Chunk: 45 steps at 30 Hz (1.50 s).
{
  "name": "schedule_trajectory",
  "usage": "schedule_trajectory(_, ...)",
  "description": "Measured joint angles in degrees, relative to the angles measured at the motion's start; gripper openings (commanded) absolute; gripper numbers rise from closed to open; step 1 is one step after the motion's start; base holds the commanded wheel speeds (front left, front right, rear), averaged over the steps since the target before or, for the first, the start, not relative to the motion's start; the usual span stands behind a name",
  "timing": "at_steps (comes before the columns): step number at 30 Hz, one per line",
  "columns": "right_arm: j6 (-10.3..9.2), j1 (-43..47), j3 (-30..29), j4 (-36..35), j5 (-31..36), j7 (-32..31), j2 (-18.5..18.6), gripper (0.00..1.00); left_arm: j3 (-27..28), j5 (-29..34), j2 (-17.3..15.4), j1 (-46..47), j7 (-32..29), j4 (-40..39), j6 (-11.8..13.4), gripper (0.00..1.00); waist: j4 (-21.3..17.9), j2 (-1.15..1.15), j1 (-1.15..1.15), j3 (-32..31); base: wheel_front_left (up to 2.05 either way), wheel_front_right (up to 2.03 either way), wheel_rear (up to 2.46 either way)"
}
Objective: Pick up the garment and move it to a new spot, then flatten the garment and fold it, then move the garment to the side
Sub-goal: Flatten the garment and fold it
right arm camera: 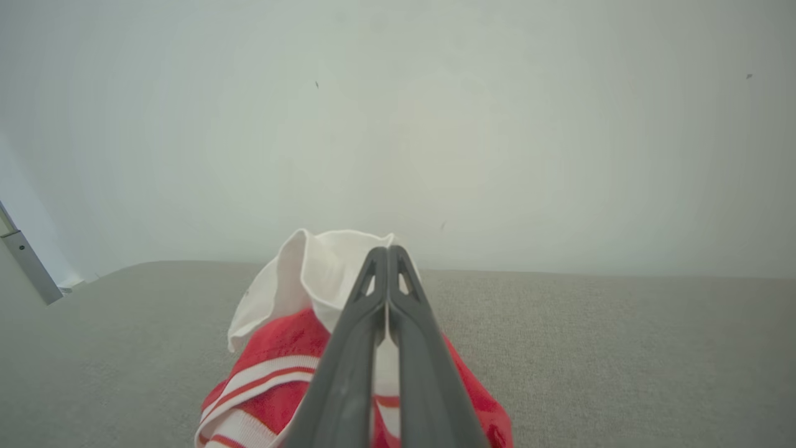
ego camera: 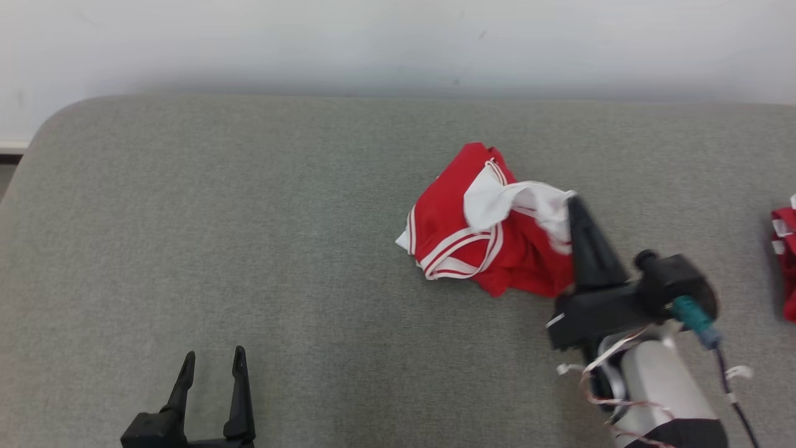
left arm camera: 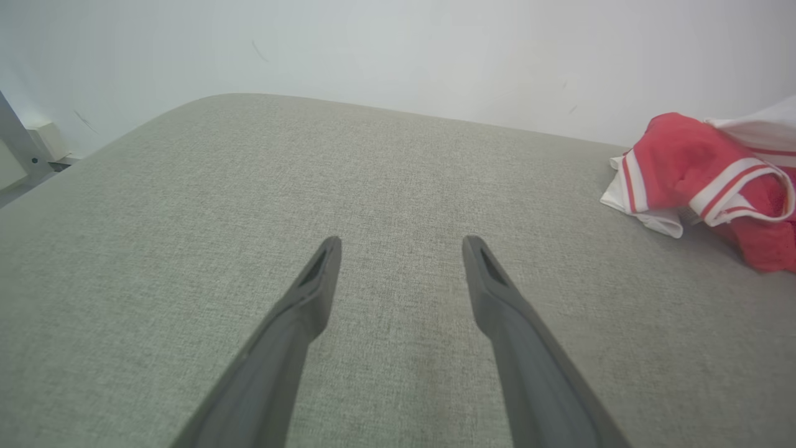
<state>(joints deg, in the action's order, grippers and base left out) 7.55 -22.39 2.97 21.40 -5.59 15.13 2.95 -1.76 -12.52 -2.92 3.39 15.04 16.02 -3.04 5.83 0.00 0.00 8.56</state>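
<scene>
A crumpled red garment (ego camera: pixel 479 236) with white stripes and a white panel lies right of centre on the grey cushioned surface (ego camera: pixel 249 218). My right gripper (ego camera: pixel 575 202) is shut on its white fabric at the right edge. In the right wrist view the closed fingers (right arm camera: pixel 387 258) pinch white cloth, and the garment (right arm camera: pixel 267 367) bunches below them, lifted a little. My left gripper (ego camera: pixel 213 359) stands open at the lower left, far from the garment, with nothing between its fingers (left arm camera: pixel 320 274). The left wrist view has the garment (left arm camera: pixel 703 180) at its right edge.
Another red and white cloth item (ego camera: pixel 785 261) lies at the far right edge of the surface. A pale wall (ego camera: pixel 398 43) runs behind the surface. The cushion's rounded left corner (ego camera: pixel 56 124) drops off to the floor.
</scene>
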Motion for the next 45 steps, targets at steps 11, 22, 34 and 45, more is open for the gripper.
schedule_trajectory(11, 0.0, -0.7, -15.4, -2.1, 2.9, 0.0, 0.0, 0.0, 0.4, 0.4, 0.0, -0.2, 0.0, 0.0, -0.5, 1.0, -3.5, 0.0, 0.0, -1.6, 0.0, 0.0, 0.0)
schedule_trajectory(22, 0.0, 2.5, -24.9, 5.8, 6.8, 0.0, 0.0, 1.0, 1.2, 0.9, 0.0, -0.8, 0.0, 0.2, -1.0, 1.0, -4.8, 0.0, 0.0, -2.1, 0.0, 0.0, 0.0)
schedule_trajectory(34, 0.0, 2.5, -11.6, 6.6, 4.0, 0.0, 0.1, 1.0, 0.4, 1.3, 0.0, -0.6, 0.0, 0.6, -1.1, 1.0, -4.0, 0.0, 0.0, -1.3, 0.0, 0.0, 0.0)
schedule_trajectory(45, 0.0, -1.4, 5.9, 11.3, -2.1, 0.0, 0.0, 1.0, -1.0, -0.1, 0.0, -0.6, 0.0, 1.1, -1.0, 1.0, -1.1, 0.0, 0.0, -0.5, 0.0, 0.0, 0.0)
